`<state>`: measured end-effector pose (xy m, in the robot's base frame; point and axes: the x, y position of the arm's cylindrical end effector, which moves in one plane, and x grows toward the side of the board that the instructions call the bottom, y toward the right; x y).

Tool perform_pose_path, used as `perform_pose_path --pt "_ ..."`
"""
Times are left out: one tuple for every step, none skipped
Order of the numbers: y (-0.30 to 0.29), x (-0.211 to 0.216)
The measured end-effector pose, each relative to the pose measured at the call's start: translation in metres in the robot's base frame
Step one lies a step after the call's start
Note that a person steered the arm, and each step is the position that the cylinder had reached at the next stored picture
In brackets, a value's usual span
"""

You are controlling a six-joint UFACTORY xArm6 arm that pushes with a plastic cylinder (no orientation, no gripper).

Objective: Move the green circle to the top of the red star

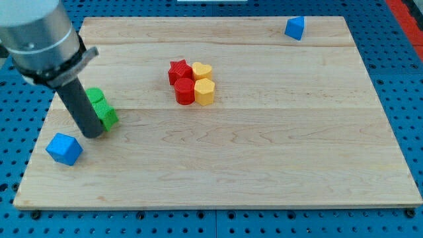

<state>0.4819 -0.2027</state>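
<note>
The red star [177, 70] lies near the board's upper middle, touching a red cylinder [184, 91] below it and a yellow heart [201, 70] on its right. Two green blocks sit at the view's left, partly hidden by the rod: one [95, 96] above, one [108, 115] below. I cannot tell which is the circle. My tip [92, 134] rests on the board just left of and below the lower green block, touching or nearly touching it.
A yellow hexagon-like block [205, 92] sits right of the red cylinder. A blue block [64, 148] lies near the board's lower left edge. Another blue block [295, 28] sits at the top right. The wooden board [264, 152] lies on a blue pegboard.
</note>
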Motion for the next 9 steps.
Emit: perform_pose_path --pt "-0.018 -0.045" --pt "-0.012 -0.092" --pt "-0.032 -0.104" --pt "-0.047 -0.060" --pt "-0.031 -0.086" --pt "-0.031 -0.136" --pt "0.022 -0.164" --pt "0.080 -0.167" --pt "0.055 -0.123"
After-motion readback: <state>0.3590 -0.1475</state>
